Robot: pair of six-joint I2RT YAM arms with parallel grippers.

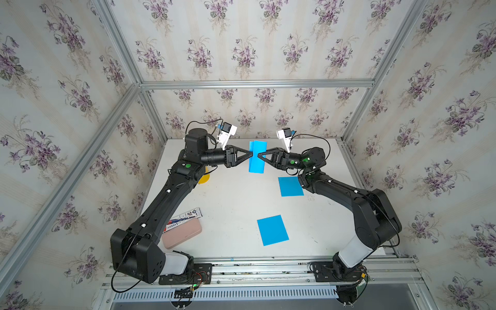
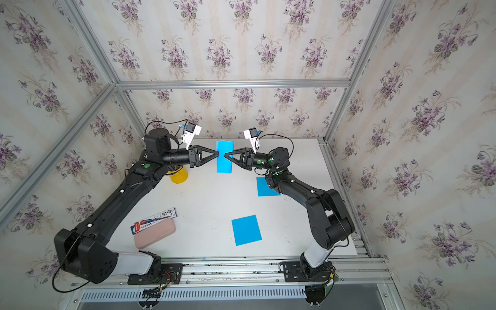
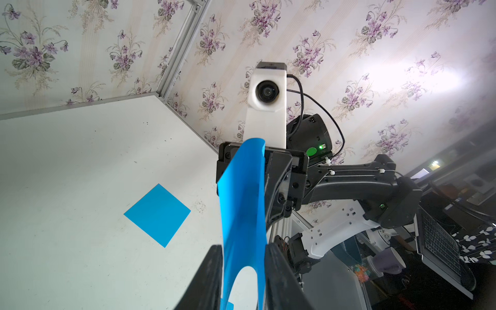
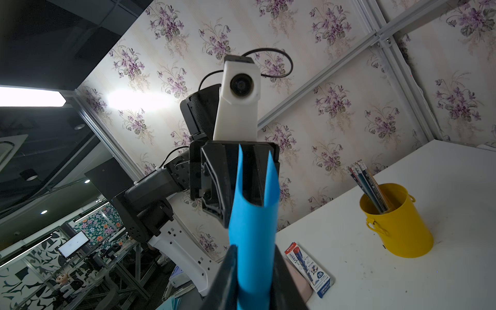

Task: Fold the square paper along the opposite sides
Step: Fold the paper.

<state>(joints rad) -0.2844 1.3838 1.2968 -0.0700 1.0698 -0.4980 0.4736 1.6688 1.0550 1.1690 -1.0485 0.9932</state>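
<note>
1. paper (image 1: 257, 167) hangs in the air above the far middle of the table (image 1: 228, 201), bent into a loose u with no sharp crease yet.
2. right gripper (image 1: 258, 155) pinches it. left gripper (image 1: 251, 155) flanks it, but i can't tell if it grips.
3. what's left, i'd say: flatten the fold.

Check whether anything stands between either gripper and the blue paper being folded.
Nothing visible does. The folded blue paper sits between the fingers of both the left gripper and the right gripper. The flat blue sheets lie apart from it, nearer the robot's base.
</note>
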